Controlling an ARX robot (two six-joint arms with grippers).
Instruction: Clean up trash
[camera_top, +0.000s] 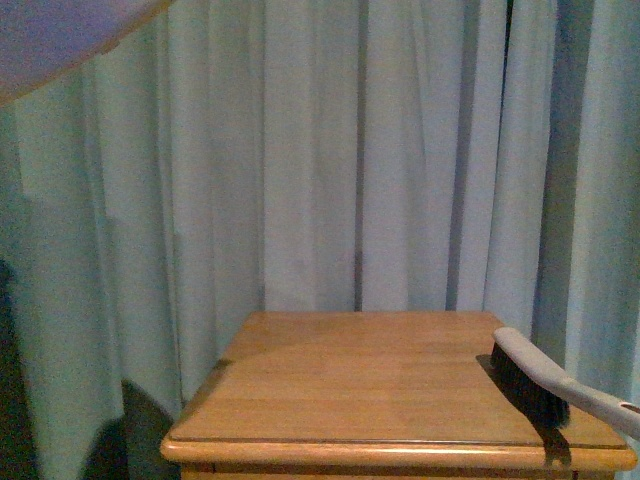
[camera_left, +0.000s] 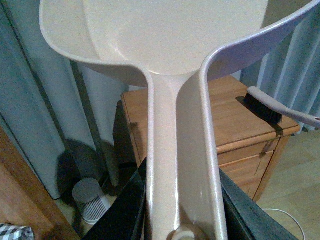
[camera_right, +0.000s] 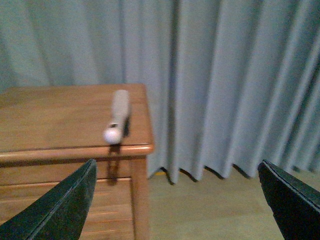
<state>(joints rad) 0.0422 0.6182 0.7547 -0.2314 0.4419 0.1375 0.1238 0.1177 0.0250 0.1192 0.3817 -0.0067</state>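
My left gripper (camera_left: 182, 210) is shut on the handle of the beige-pink dustpan (camera_left: 175, 45), held up in the air to the left of the wooden cabinet (camera_left: 235, 120); the pan's edge shows at the top left of the front view (camera_top: 60, 40). The pan's inside looks empty. My right gripper (camera_right: 180, 200) is open and empty, off the cabinet's right side above the floor. The white wad of trash is not in view in any frame.
A hand brush (camera_top: 560, 385) with black bristles and a pale handle lies at the cabinet top's right edge (camera_right: 118, 117), its handle overhanging the front. Grey curtains (camera_top: 350, 150) hang behind. A small white trash bin (camera_left: 90, 200) stands on the floor left of the cabinet.
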